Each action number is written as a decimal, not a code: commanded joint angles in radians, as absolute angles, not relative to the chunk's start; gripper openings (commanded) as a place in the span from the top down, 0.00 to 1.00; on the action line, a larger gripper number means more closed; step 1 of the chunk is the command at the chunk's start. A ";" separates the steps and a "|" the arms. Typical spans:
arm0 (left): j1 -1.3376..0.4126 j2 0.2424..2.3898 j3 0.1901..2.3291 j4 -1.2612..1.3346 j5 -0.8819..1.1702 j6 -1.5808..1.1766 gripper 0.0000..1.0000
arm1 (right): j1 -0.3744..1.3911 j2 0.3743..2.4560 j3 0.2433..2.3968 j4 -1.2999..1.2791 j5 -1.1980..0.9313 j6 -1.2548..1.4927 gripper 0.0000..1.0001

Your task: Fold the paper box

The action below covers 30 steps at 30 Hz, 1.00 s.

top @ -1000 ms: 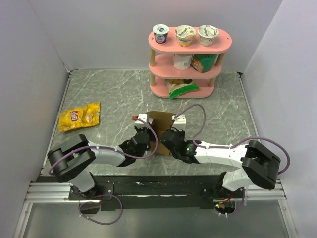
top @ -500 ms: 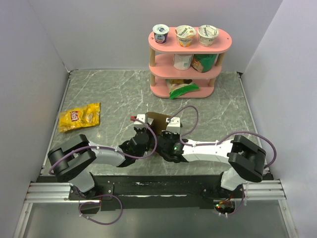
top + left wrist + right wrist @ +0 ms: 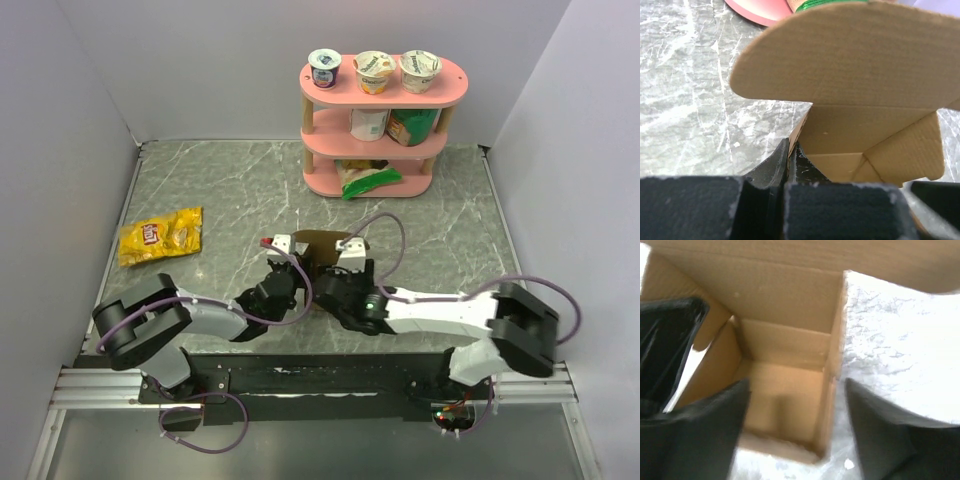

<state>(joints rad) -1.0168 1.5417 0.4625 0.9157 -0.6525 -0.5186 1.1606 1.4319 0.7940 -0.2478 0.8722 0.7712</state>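
Brown cardboard is seen near the middle of the grey marbled table (image 3: 230,190), where the paper box (image 3: 322,243) is stood with its walls raised and its top open. A large flap with rounded corners is seen rising over the opening at the far side. Both arms are reached in to the box from the near edge of the table.

The left tool (image 3: 790,157) is pressed narrow, its two pads brought together toward the far corner of the box's left wall. The thin cardboard edge is seen running down into the seam between them, so the wall appears to be pinched there.

The right tool (image 3: 795,437) is spread wide above the box. One of its fingers (image 3: 705,437) is placed over the open inside. The other is set outside, above the table. The box's right wall is stood between them and is not seen to be touched by either.

At the far edge a pink three-tier shelf (image 3: 385,120) is loaded with cups and packets. A yellow snack bag (image 3: 160,236) is laid flat well to the left of the box.
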 commanded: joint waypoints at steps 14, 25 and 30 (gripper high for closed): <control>-0.856 1.427 0.364 0.985 -0.223 -0.172 0.99 | 1.184 0.609 0.578 -0.164 0.459 0.145 0.00; -0.807 1.384 0.423 0.881 0.018 -0.054 0.99 | 0.597 0.846 0.857 -0.113 -0.390 -0.320 0.01; -0.759 1.359 0.478 0.758 0.145 -0.028 0.99 | 0.511 1.064 1.142 -0.360 -0.676 -0.469 0.02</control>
<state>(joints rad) -0.7876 1.3964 0.4133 0.8516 -0.0040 -0.0784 0.5518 0.9360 0.9337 -0.2016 -0.3222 -0.2790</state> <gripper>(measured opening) 0.031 0.993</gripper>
